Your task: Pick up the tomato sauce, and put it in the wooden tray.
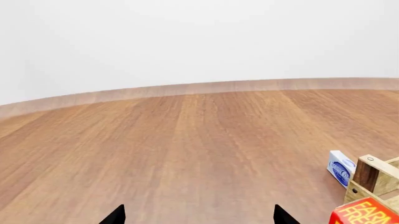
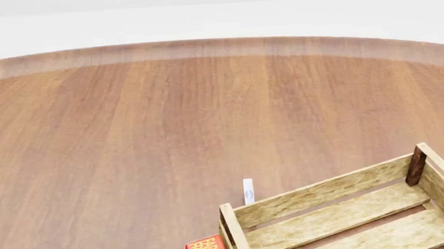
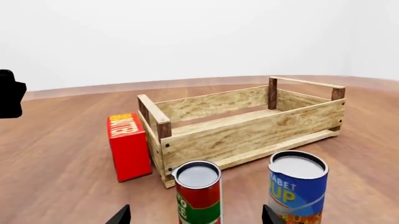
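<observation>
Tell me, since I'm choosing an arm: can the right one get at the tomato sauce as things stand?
Probably yes. In its wrist view the tomato sauce stands upright between the open right end effector fingertips, with the blue can beside it, apart.

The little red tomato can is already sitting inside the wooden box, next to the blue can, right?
Not quite. In the right wrist view the tomato sauce stands on the table in front of the wooden tray, outside it, not inside. It is next to the blue can, as you said.
</observation>
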